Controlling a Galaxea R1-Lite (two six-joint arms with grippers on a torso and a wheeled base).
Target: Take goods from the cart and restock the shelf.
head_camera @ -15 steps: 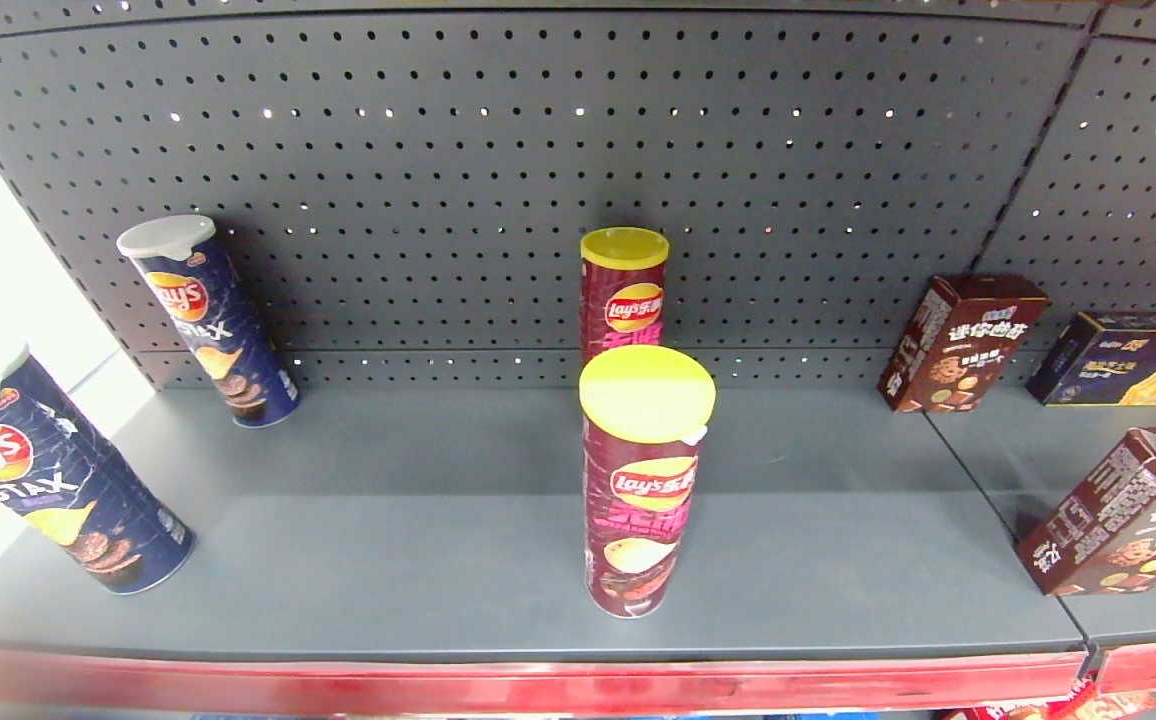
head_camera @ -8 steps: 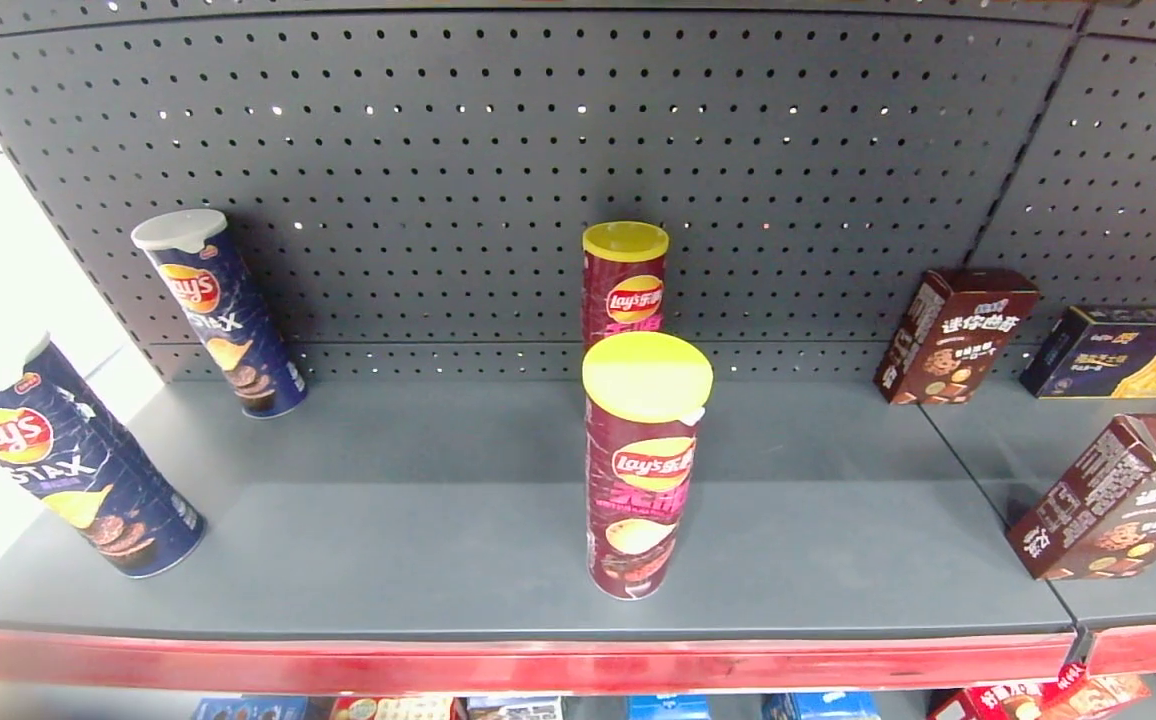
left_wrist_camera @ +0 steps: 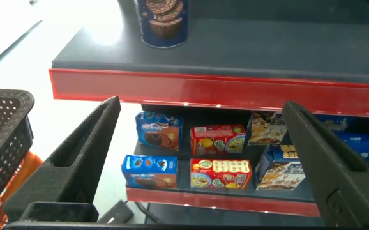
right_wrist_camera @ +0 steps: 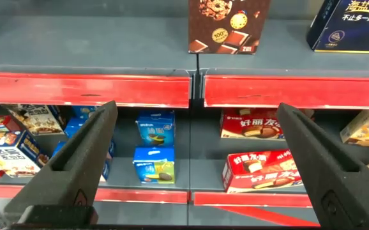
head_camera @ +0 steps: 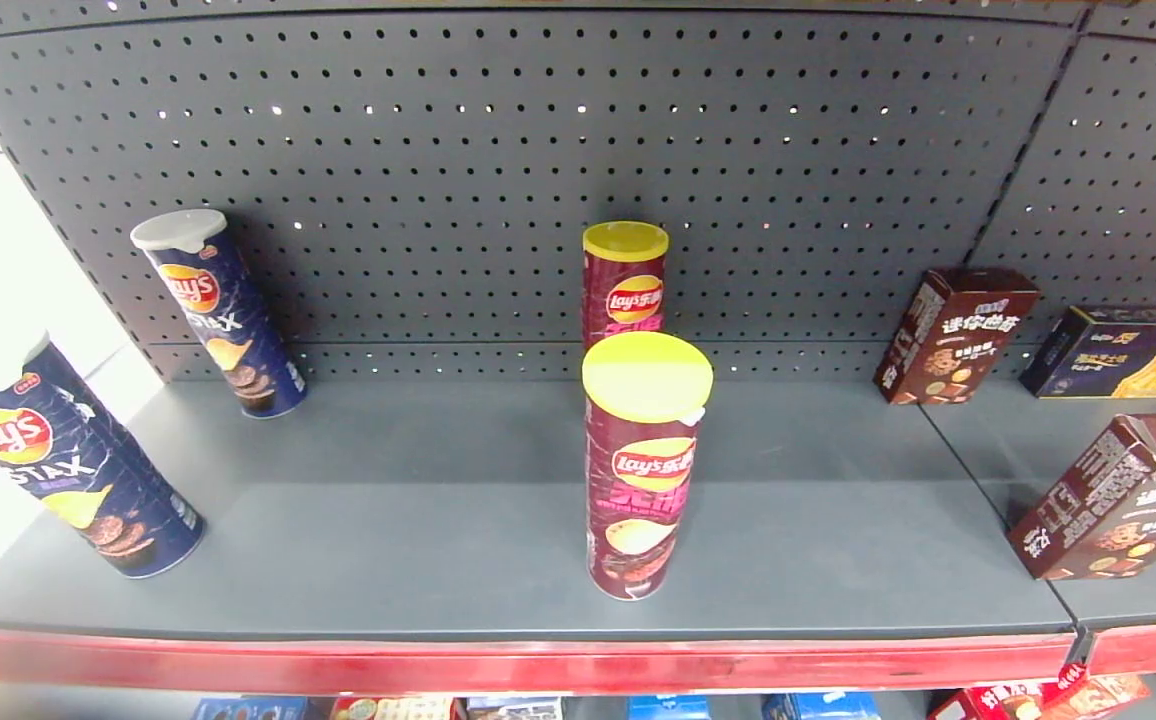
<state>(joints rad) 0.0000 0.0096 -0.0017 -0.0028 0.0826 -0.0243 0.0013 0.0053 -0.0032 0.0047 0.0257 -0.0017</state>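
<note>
Shelf (head_camera: 418,540): a grey deck with a red front edge. In the head view I use the front maroon can as the clock centre.
Left pincer (left_wrist_camera: 200,107): mine, spread wide and holding nothing, facing the shelf's red edge, with a black mesh basket (left_wrist_camera: 2,128) off to one side.
Front blue can (head_camera: 78,480): upright at 9 o'clock, near the shelf's front left corner.
Rear blue can (head_camera: 223,315): upright at 10 o'clock, against the pegboard (head_camera: 498,150).
Front maroon can (head_camera: 643,470): upright with a yellow lid, mid-shelf near the front.
Rear maroon can (head_camera: 626,285): at 12 o'clock, directly behind the front one.
Rear brown box (head_camera: 953,335): upright at 2 o'clock.
Navy box (head_camera: 1113,352): lying flat, farther out at 2 o'clock.
Front brown box (head_camera: 1123,500): at 3 o'clock.
Right pincer (right_wrist_camera: 197,107): mine, spread wide and empty, facing the red edge below a brown box.
</note>
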